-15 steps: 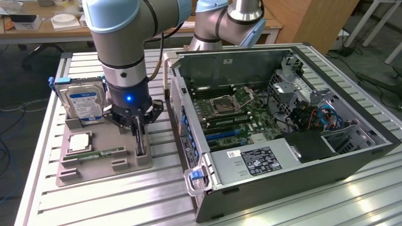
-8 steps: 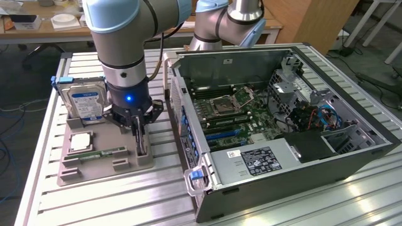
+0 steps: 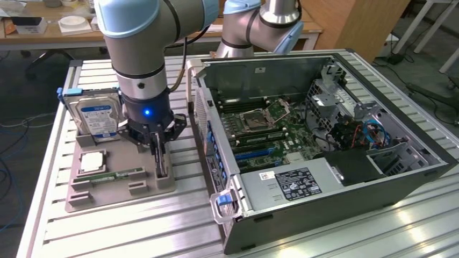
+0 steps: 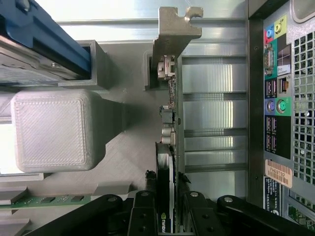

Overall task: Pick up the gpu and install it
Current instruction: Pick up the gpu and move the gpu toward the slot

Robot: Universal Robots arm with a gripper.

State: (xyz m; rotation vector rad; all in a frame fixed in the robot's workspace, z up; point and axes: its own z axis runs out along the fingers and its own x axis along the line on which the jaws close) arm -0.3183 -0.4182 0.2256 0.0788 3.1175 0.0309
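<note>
The gpu (image 3: 160, 161) is a thin black card standing on edge in a slot of the grey holder tray (image 3: 107, 193), at the side nearest the computer case. In the wrist view the gpu (image 4: 166, 147) is edge-on, its pale metal bracket (image 4: 172, 29) pointing away from the camera. My gripper (image 3: 158, 141) reaches straight down over the card. Its black fingers (image 4: 147, 196) press against both faces of the card's near end, so my gripper (image 4: 166, 196) is shut on it. The card still sits in the holder.
The open computer case (image 3: 323, 177) lies at the exterior view's right, motherboard (image 3: 265, 134) exposed, rear ports (image 4: 275, 98) close to the card. The tray also holds a silver hard drive (image 3: 97, 118), a processor chip (image 3: 93, 161) and a green memory stick (image 3: 115, 176).
</note>
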